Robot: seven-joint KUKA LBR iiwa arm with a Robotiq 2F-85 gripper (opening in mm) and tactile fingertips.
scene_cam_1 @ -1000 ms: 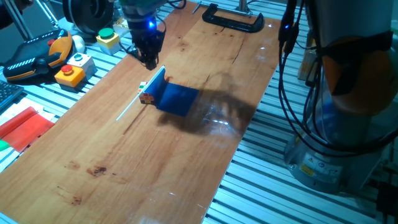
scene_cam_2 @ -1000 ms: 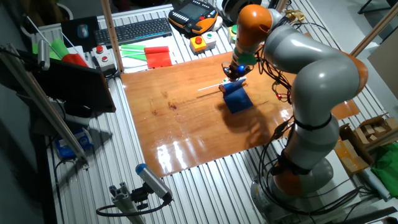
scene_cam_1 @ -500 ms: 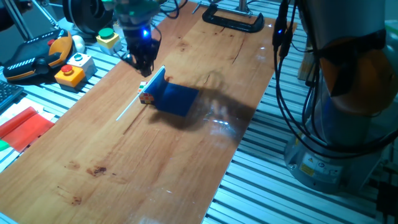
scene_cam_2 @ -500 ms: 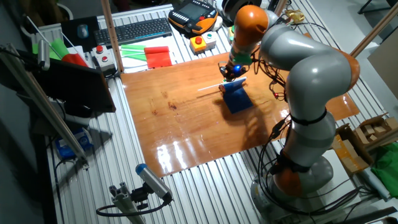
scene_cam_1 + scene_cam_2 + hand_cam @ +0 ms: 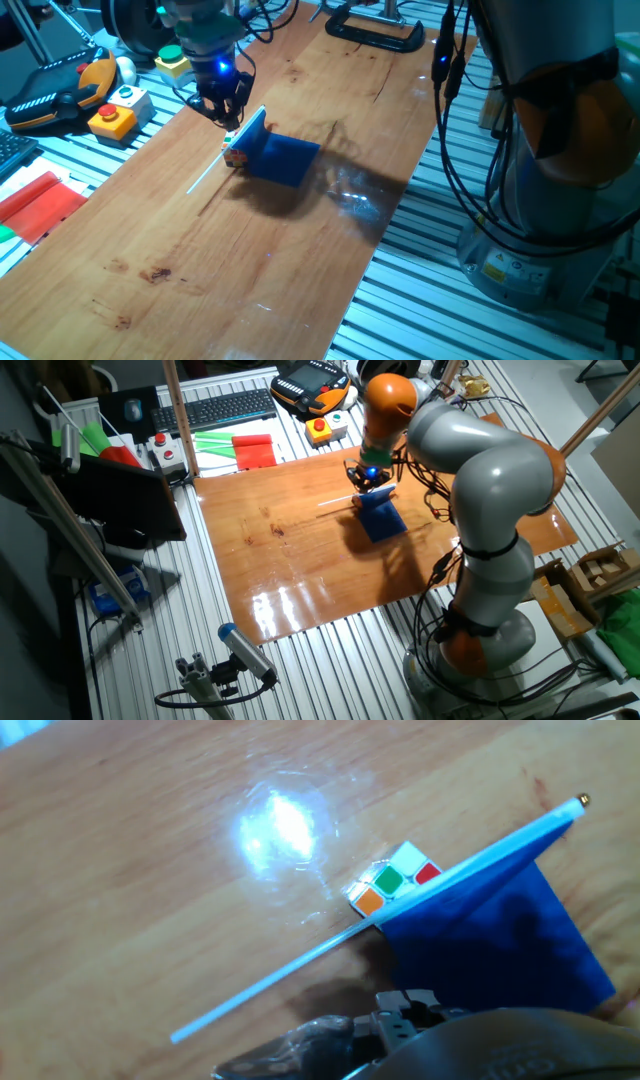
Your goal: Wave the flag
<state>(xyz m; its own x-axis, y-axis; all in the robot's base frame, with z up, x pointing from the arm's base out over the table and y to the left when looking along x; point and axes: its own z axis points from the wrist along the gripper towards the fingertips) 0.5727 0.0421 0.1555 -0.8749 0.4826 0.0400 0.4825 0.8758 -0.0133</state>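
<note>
a wooden tabletop (image 5: 300,250) carries the flag (image 5: 272,157), its blue cloth partly standing up at centre. a small multicoloured cube (image 5: 235,157) sits touching the white stick, at the cloth's nine o'clock.

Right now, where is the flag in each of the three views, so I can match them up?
One fixed view: the flag lies left of centre on the wooden board, just below the gripper.
The other fixed view: the flag lies upper middle, under the gripper.
Hand view: right half, stick running down-left.
Shared landmark: the puzzle cube touching the stick.
</note>
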